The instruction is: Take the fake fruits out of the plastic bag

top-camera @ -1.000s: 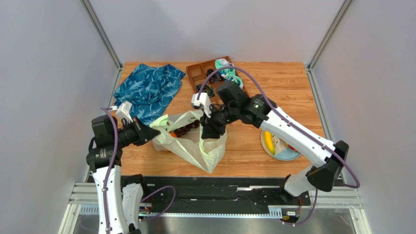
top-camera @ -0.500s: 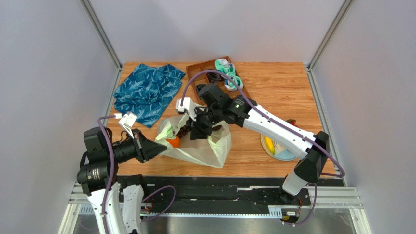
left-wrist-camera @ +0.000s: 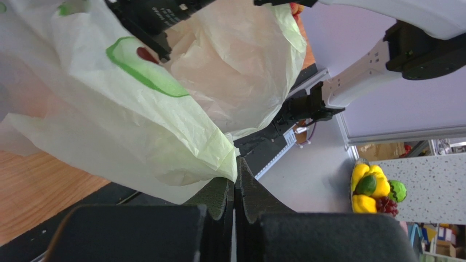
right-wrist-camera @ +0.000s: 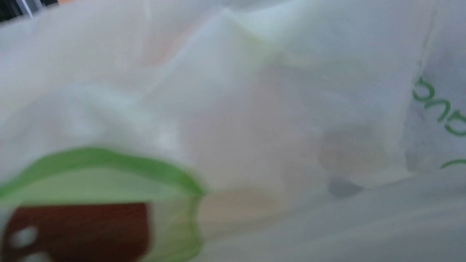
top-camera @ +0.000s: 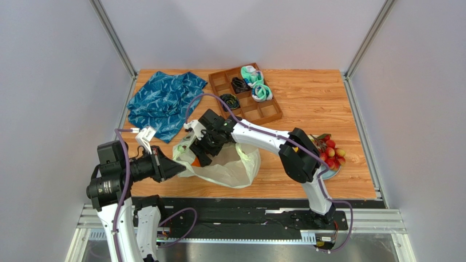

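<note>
Partly emptied: red grape bunch (top-camera: pixel 330 151) on the plate (top-camera: pixel 332 172), orange (top-camera: pixel 195 161) inside the bag.
Left fingers (left-wrist-camera: pixel 219 197) clench the plastic bag (top-camera: pixel 232 169) at its rim on the table (top-camera: pixel 306 98); the right arm (top-camera: pixel 257 134) reaches into its mouth, and whether its fingers are released or clenched cannot be told.

The plastic bag (top-camera: pixel 227 169) lies near the front edge of the table (top-camera: pixel 317 93), left of centre, with the left gripper (top-camera: pixel 179 167) at its left corner and the right gripper (top-camera: pixel 201 155) in its mouth. The cloth (top-camera: pixel 161 103) lies behind it to the left, and the compartment tray (top-camera: pixel 266 111) lies behind it. The grape bunch (top-camera: pixel 328 150) sits on a plate (top-camera: pixel 332 173) to the right.
</note>
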Robot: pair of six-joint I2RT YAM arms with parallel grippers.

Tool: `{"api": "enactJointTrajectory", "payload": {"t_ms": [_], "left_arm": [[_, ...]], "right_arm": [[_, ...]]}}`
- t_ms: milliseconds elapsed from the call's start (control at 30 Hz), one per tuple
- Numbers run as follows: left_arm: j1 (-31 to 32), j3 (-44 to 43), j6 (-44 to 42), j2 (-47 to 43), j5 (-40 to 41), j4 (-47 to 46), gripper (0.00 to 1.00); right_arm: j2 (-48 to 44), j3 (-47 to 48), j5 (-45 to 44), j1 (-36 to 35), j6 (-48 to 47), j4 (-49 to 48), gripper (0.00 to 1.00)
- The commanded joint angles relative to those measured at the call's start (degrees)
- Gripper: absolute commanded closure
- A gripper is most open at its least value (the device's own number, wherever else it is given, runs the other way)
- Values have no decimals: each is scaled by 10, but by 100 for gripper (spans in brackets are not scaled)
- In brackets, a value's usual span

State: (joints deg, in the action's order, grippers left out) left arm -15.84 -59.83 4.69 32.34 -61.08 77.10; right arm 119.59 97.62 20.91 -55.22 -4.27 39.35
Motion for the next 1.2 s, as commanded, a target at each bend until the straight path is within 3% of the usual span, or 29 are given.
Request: {"api": "enactJointTrajectory", "payload": {"t_ms": [0,33,167,300,467,500,600,633,733,867,1167], "left_arm": [[-9,-55,-63,20,-54,48,100],[-12,-62,-70,22,-68,59,100],[-24,-76,-87,35,-81,75,100],[-34,-67,-81,30,-71,70,100],[-48,-52,-63,24,-75,50,100],[-50,-48,-62,23,-76,48,100],[-53,-50,-62,22,-75,47,100],[-53,-50,-59,20,-71,46,100],[-54,-35,-50,13,-68,24,100],[-54,-1,-8,9,-60,-22,100],[-54,60,91,32,-57,-186,100]], "right_arm": [[35,75,50,12,92,-43,13],[42,80,65,12,102,-45,0],[66,85,132,10,139,-64,0],[88,83,59,-13,128,-38,0],[124,84,33,-26,139,-57,2],[129,90,15,-27,139,-57,5],[137,117,0,-27,108,-54,30],[133,121,-2,-26,99,-52,43],[95,108,19,-9,82,-50,60],[2,74,53,22,52,-7,67],[-185,1,79,58,-56,92,71]]}}
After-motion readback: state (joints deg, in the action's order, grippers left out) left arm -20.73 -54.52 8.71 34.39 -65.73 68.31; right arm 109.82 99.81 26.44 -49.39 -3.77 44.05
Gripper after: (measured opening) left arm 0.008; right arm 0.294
